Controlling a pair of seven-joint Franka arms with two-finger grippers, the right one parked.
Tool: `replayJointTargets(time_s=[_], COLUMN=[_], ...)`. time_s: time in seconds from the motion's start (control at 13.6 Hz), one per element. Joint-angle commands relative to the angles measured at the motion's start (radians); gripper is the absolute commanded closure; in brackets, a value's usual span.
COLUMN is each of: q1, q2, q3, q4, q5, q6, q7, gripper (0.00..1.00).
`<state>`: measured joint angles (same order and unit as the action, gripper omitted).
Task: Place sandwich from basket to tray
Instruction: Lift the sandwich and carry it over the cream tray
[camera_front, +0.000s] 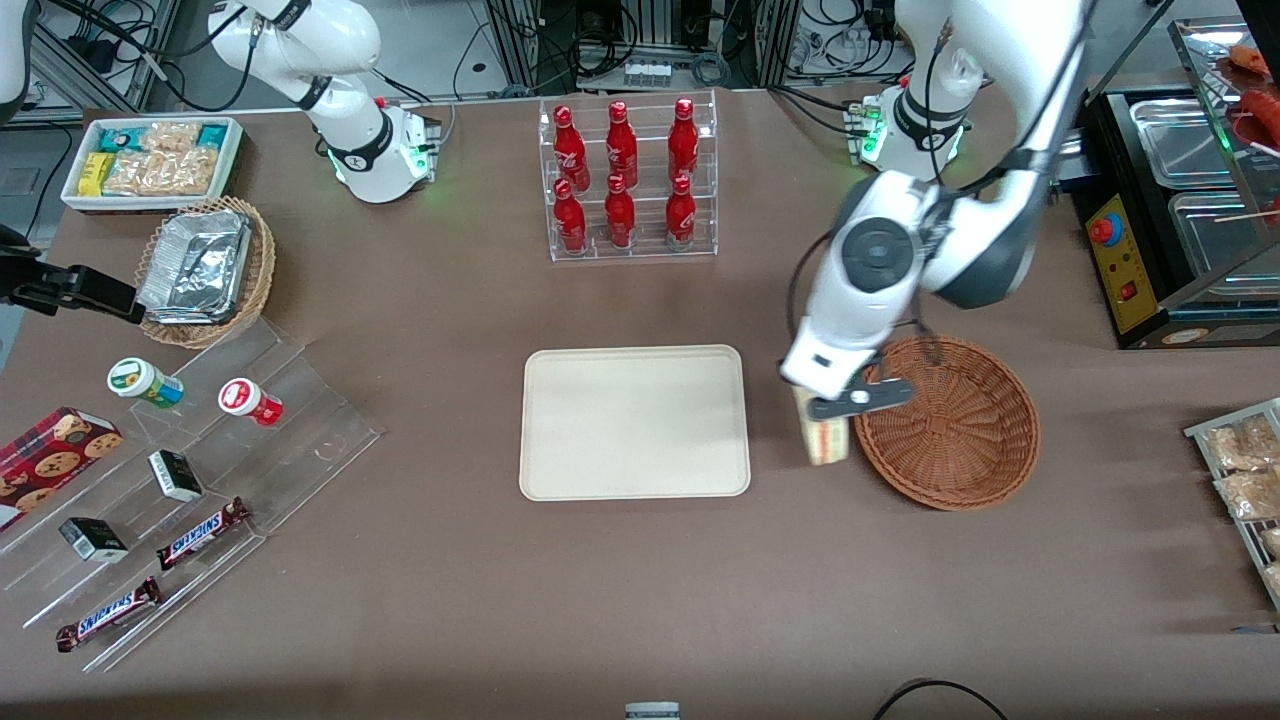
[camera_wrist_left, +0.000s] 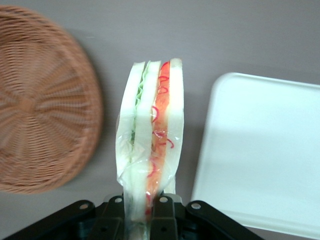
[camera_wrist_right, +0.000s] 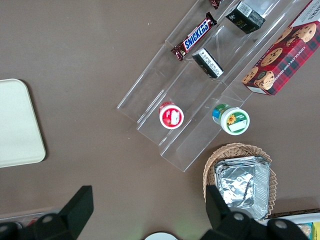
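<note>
**One wrapped sandwich held over the gap between basket and tray**

One triangular sandwich (camera_wrist_left: 152, 132) of pale white bread, with green and red filling layers along its cut edge and a clear film wrap, projects from between the two black fingers (camera_wrist_left: 162, 215) of the left arm's gripper (camera_front: 838, 420). The fingers are closed to the sandwich's thickness and press on its two bread faces at one end; the rest of the wedge extends free of them. In the front view the sandwich (camera_front: 828, 440) hangs above the brown table (camera_front: 640, 600), between the short edge of the tray nearest the working arm and the rim of the basket, over neither.

One flat cream-coloured rectangular tray (camera_front: 634, 422) with rounded corners lies at the table's centre, with nothing on it. One round reddish-brown woven wicker basket (camera_front: 950, 425) sits just beside it toward the working arm's end, with nothing in it.

Six red bottles (camera_front: 620, 175) stand in a clear acrylic rack (camera_front: 632, 245), farther from the front camera than the tray. Two Snickers bars (camera_front: 150, 575) lie on a clear stepped stand (camera_front: 300, 440) toward the parked arm's end.
</note>
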<state>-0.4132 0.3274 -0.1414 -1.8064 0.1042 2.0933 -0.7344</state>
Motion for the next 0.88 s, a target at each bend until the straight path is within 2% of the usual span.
replayJointTargets(time_s=[0.0,0.51,0.81], q1=[-0.082,-0.208,-0.228], q2=[0.14,0.372,0.421], q3=[0.013,0.014,0.016], q4=[0.171,0.41,0.447], q5=[0.0,-0.001,0.005], q6=[-0.035,-0.13,-0.137], q7=[0.009,-0.032,-0.053], gripper=[1.0,1.0,1.0])
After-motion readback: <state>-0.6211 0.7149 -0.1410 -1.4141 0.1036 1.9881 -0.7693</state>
